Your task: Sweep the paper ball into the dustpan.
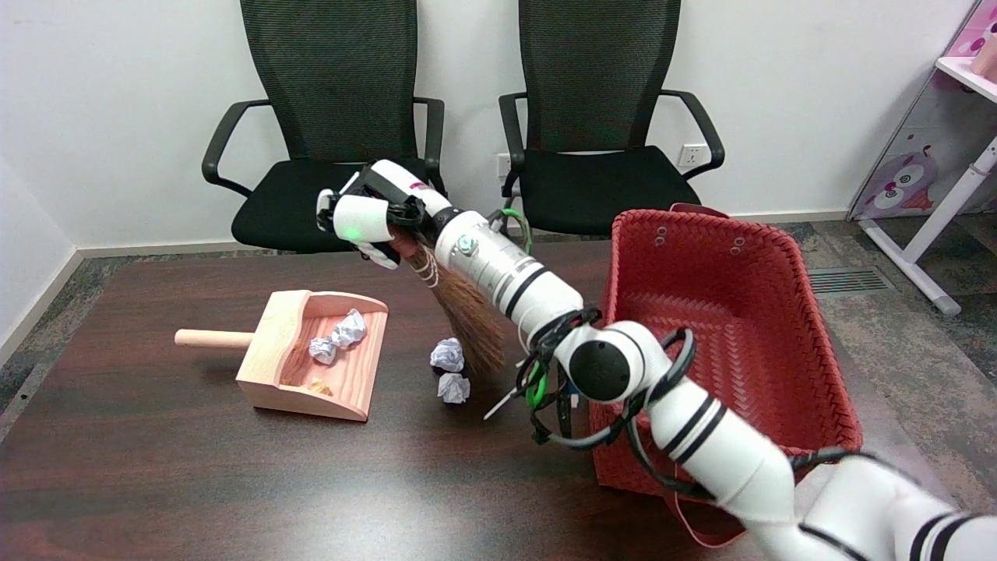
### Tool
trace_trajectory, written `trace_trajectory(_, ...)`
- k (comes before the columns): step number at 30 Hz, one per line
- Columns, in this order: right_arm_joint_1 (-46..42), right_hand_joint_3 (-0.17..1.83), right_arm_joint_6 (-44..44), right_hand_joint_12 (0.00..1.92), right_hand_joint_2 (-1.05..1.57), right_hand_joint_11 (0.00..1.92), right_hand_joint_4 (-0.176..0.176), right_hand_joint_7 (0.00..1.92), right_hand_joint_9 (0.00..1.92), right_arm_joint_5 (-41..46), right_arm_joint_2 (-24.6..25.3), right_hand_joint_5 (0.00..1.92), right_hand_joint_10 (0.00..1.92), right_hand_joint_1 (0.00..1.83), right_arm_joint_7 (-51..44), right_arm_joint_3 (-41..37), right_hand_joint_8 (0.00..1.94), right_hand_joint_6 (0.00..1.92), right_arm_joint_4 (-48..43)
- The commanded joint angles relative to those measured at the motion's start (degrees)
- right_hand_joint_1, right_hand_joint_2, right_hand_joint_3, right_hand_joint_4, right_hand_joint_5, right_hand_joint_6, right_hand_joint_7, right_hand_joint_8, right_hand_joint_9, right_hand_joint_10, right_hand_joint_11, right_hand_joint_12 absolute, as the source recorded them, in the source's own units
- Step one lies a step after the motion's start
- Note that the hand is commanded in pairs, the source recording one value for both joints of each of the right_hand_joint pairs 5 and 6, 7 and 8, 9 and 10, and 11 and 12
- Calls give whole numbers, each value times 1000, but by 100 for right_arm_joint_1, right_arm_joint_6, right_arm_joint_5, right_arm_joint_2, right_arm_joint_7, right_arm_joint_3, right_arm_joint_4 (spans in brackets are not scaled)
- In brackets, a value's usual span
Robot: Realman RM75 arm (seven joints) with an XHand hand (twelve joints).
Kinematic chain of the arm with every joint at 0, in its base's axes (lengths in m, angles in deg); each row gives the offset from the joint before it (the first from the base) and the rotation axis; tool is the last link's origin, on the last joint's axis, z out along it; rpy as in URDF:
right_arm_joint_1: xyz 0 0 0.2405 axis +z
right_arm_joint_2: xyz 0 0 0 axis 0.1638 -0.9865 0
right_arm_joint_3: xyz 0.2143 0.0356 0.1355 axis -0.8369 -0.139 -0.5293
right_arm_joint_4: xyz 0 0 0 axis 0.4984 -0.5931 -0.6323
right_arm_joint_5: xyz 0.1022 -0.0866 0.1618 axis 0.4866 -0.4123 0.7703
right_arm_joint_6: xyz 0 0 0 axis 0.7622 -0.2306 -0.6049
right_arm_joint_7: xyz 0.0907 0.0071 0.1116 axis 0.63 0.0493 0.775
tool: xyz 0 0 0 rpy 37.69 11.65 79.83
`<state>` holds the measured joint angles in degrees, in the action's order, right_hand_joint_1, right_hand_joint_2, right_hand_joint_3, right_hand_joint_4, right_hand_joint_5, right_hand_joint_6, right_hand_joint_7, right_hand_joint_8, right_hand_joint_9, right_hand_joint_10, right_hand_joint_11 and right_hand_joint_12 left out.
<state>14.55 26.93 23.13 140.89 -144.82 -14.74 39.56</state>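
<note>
My right hand [366, 218] fingers wrap the broom [466, 323] handle, bristles just at 3 o'clock of the light, crushable paper ball [447, 354]; dustpan [315, 354] at 9.

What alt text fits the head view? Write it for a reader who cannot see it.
The right hand holds a small broom with its bristles beside two paper balls on a dark table. A wooden dustpan to their left already holds two more. A red basket stands at right, two black chairs behind.
</note>
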Motion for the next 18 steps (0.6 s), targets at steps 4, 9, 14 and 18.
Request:
trace_trajectory(4,-2131,1833,-498,1920,1571,1920,2,1920,1920,-2936,1994,1920,1920,914,4,-2150,1920,1920,1557)
trace_trajectory(9,-2358,1833,-391,1920,1571,1920,2,1920,1920,-3190,2221,1920,1920,914,4,-2181,1920,1920,1740)
trace_trajectory(14,-2407,1833,-315,1920,1571,1920,2,1920,1920,-3195,2314,1920,1920,914,4,-2095,1920,1920,1692)
trace_trajectory(18,-2342,1833,-67,1920,1571,1920,2,1920,1920,-3195,2259,1920,1920,914,4,-1945,1920,1920,1487)
